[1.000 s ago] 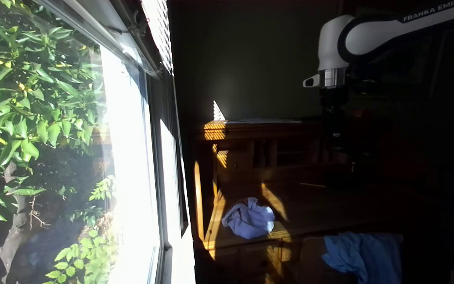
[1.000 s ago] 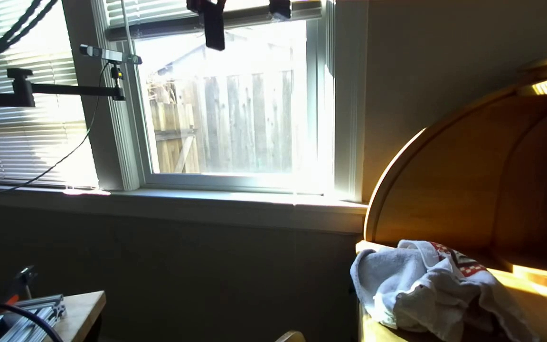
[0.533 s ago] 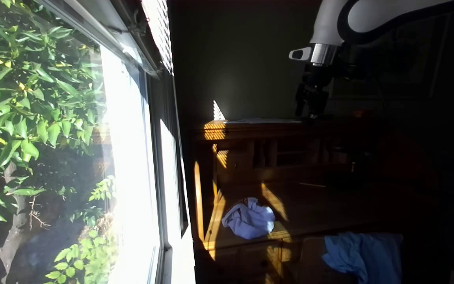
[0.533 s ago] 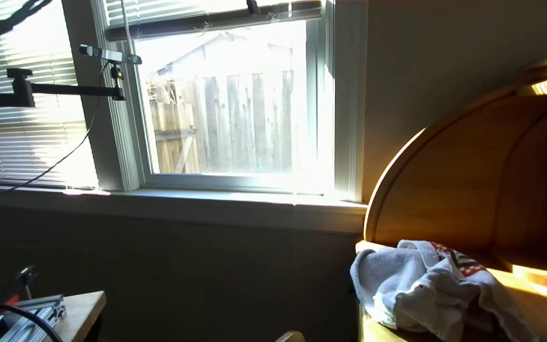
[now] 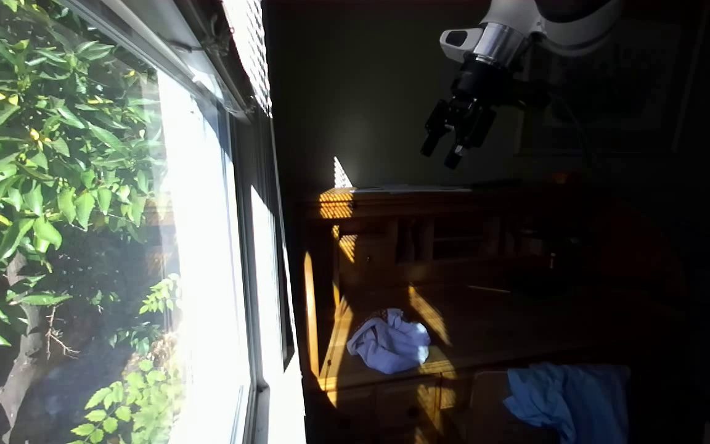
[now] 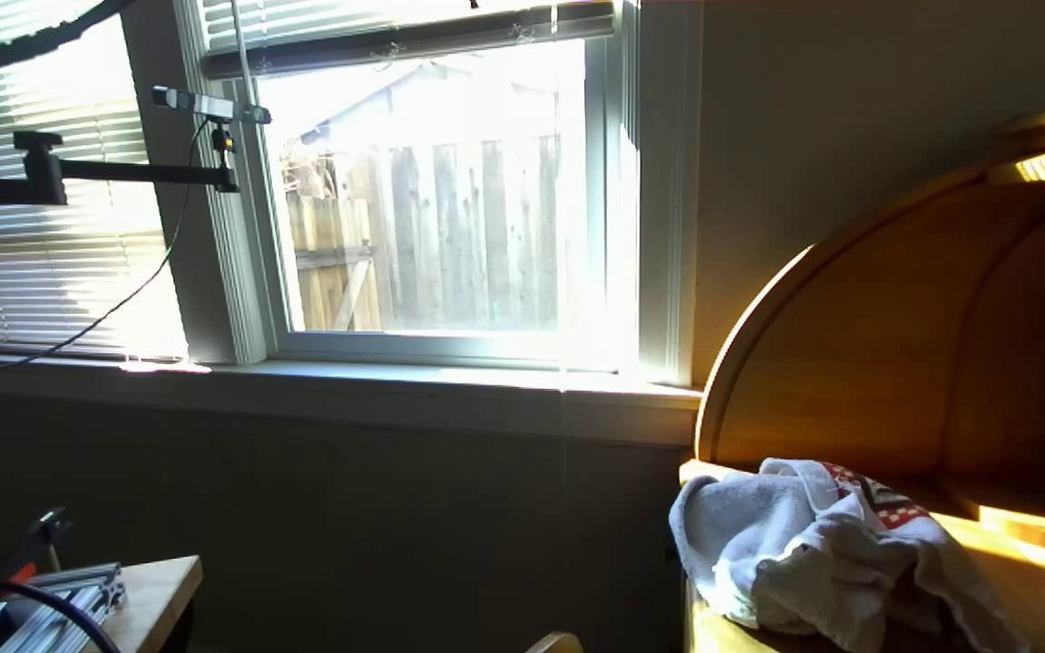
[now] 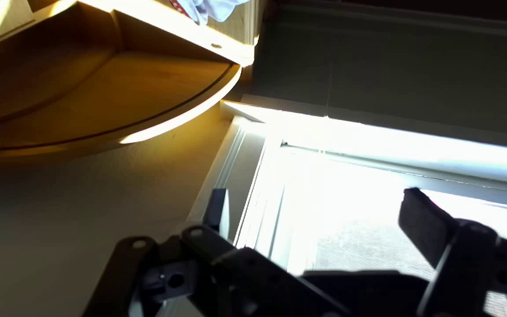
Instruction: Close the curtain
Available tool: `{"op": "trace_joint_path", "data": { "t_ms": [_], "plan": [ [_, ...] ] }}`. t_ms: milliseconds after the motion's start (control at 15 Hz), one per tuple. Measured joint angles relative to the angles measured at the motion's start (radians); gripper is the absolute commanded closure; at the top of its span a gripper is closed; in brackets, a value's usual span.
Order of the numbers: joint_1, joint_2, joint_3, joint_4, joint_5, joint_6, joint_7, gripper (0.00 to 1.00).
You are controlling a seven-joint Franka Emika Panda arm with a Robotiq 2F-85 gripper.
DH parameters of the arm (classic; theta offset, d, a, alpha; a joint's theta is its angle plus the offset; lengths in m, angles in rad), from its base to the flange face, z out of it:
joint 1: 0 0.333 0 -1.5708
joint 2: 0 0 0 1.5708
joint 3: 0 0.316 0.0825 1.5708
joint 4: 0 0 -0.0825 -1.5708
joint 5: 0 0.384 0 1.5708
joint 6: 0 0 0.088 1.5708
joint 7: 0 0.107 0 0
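The curtain, a white slatted blind (image 6: pixel 323 23), is gathered at the top of the middle window in an exterior view, its thick bottom rail tilted and bare glass below. Seen edge-on, the blind (image 5: pixel 250 52) also hangs at the upper end of the window frame. My gripper (image 5: pixel 440 151) is in the air to the right of it, above the desk, fingers angled down toward the window side. Between the widely spread fingers in the wrist view, the gripper (image 7: pixel 317 209) holds nothing; bright window glass lies behind. No blind can be made out clearly there.
A wooden desk (image 6: pixel 849 363) with a crumpled white cloth (image 6: pixel 813 553) stands beside the window. A blue cloth (image 5: pixel 571 394) hangs over a chair. A camera on a black arm (image 6: pixel 141 172) juts before the lowered blind (image 6: pixel 60 254) at the left. A thin cord (image 6: pixel 563 472) hangs below the sill.
The arm has risen and swung toward the window, the gripper tilting as it goes. In an exterior view its dark fingers have lifted almost wholly out of the top of the frame.
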Motion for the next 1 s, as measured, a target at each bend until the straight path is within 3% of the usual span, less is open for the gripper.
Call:
{"op": "trace_joint_path", "data": {
  "t_ms": [533,800,1000],
  "plan": [
    [-0.011,0.013,0.005,-0.002,0.025,0.024,0.0,0.0],
    [0.019,0.075,0.011,0.02,0.19,0.119,-0.039,0.0],
    [0.045,0.133,0.014,0.023,0.377,0.183,-0.143,0.0]
  ]
}}
